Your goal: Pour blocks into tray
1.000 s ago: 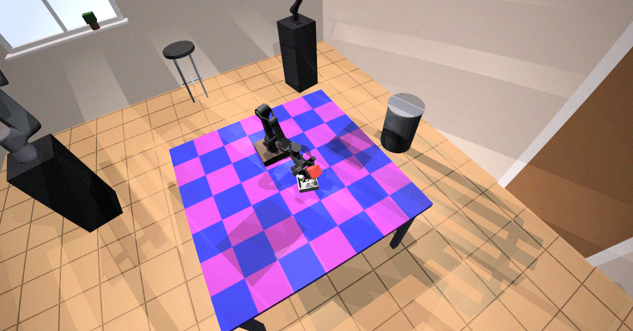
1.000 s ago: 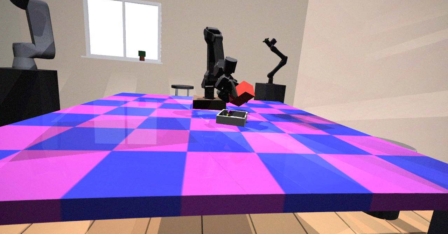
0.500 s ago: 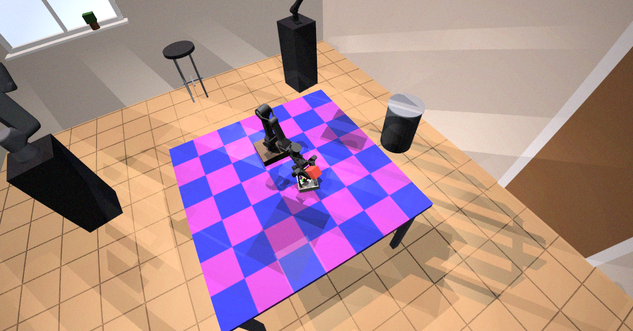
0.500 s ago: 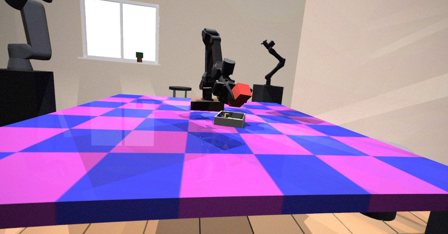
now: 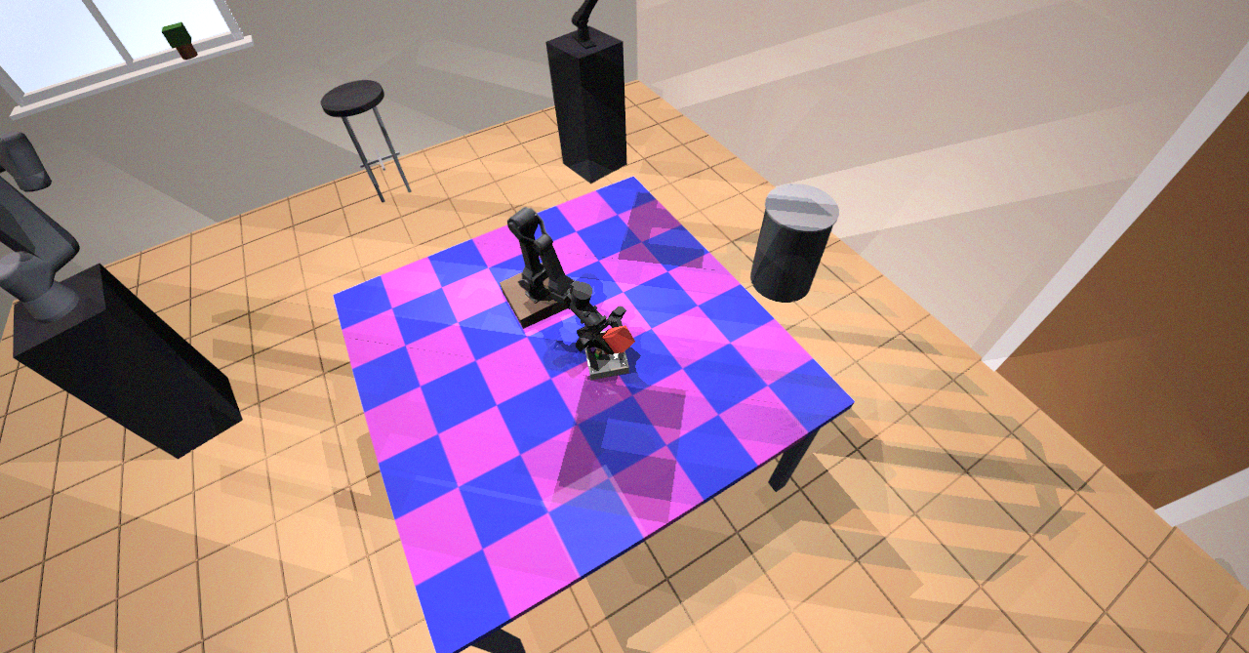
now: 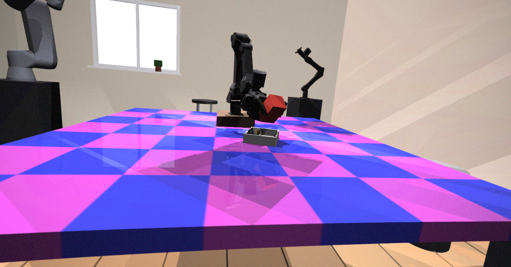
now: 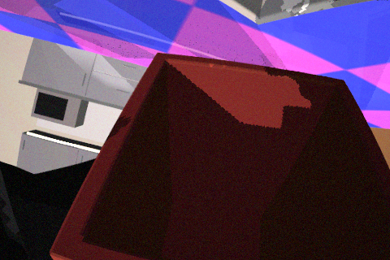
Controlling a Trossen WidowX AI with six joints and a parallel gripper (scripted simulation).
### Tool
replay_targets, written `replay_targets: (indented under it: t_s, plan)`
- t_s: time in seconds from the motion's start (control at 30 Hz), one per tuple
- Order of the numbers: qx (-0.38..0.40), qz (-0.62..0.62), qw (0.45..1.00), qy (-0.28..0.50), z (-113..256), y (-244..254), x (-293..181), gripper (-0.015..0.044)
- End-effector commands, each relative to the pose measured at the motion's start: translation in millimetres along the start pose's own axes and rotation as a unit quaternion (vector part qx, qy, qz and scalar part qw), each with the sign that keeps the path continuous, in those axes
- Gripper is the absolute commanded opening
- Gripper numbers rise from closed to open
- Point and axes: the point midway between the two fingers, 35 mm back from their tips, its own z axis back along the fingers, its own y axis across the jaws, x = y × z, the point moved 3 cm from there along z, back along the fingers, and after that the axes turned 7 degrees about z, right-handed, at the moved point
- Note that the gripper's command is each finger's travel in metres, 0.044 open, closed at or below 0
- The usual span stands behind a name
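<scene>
The red square cup [image 5: 619,339] [image 6: 274,104] [image 7: 227,150] is in the air, tipped past level with its mouth facing down and toward the arm. My gripper [image 5: 604,331] is shut on it. In the wrist view I see into the cup, and no block shows inside, though its inner corners are dark. The shallow grey tray [image 5: 607,368] [image 6: 260,139] [image 7: 260,19] stands on the table just below the cup. Small blocks lie in the tray, one of them yellowish [image 6: 257,132]; their number cannot be told.
The arm's wooden base block [image 5: 534,306] [image 6: 235,119] stands behind the tray on the blue and pink checkered table [image 5: 471,448] [image 6: 160,201]. A dark bin [image 5: 790,247], a stool [image 5: 352,99] and pedestals with other arms stand off the table.
</scene>
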Motion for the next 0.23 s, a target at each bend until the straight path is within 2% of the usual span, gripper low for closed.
replay_targets:
  t_s: [0.0,0.2]
  plan:
    - [0.004,-0.002,1.000,0.015,1.1,-0.2,1.2,0.0000]
    - [0.008,-0.002,0.999,0.036,2.9,-0.5,2.1,0.0000]
